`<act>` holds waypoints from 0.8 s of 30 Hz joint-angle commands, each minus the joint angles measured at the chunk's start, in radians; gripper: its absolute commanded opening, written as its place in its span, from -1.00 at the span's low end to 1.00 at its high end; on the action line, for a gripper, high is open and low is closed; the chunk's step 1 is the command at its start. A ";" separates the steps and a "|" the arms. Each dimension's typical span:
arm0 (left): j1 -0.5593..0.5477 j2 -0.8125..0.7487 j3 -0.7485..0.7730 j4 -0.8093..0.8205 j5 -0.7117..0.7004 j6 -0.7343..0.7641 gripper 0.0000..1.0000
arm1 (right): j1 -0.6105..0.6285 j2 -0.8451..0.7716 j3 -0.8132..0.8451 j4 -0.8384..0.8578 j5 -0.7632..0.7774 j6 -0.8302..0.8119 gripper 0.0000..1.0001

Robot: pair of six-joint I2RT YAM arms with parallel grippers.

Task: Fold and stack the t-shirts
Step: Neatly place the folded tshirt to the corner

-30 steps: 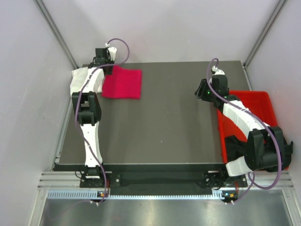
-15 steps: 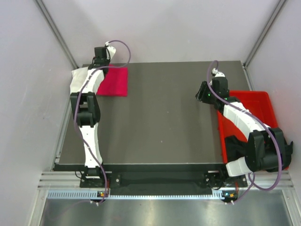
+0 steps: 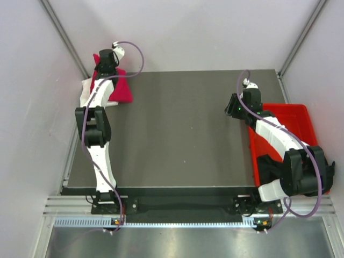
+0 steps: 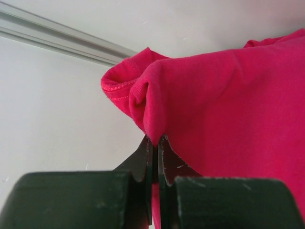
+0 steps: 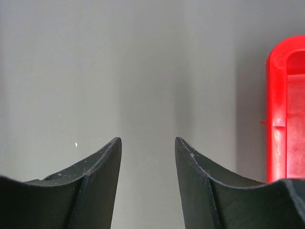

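The magenta-pink t-shirt (image 3: 119, 91) hangs bunched at the table's far left corner, lifted by my left gripper (image 3: 102, 65), which is shut on a fold of it. In the left wrist view the pink cloth (image 4: 224, 100) is pinched between the closed fingertips (image 4: 145, 152). A white t-shirt (image 3: 87, 90) lies under my left arm at the far left edge, partly hidden. My right gripper (image 3: 232, 105) is open and empty over bare table by the red bin; its fingers (image 5: 102, 157) stand apart. A black cloth is in view in the red bin.
A rigid red plastic bin (image 3: 293, 115) stands at the table's right edge, mostly under my right arm; its rim shows in the right wrist view (image 5: 276, 109). White walls and metal frame posts close in behind the table's far corners.
My left gripper has pulled the pink shirt left and up toward the far left corner; it went from lying flat to a bunched, lifted shape. The right arm has barely moved.
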 commanded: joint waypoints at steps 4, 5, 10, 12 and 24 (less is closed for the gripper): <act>0.016 -0.091 -0.068 0.207 -0.058 0.110 -1.00 | -0.018 -0.049 0.007 0.014 0.016 -0.020 -0.02; 0.017 -0.079 -0.073 0.228 -0.063 0.118 -1.00 | -0.018 -0.050 0.007 0.014 0.015 -0.021 -0.02; 0.035 -0.022 -0.145 0.371 -0.112 0.224 -1.00 | -0.017 -0.043 0.005 0.016 0.007 -0.020 -0.02; 0.049 0.007 -0.148 0.434 -0.124 0.235 -1.00 | -0.017 -0.034 0.010 0.011 0.006 -0.020 -0.03; 0.155 0.112 -0.053 0.548 -0.035 0.236 -1.00 | -0.018 -0.018 0.046 -0.015 0.006 -0.023 -0.03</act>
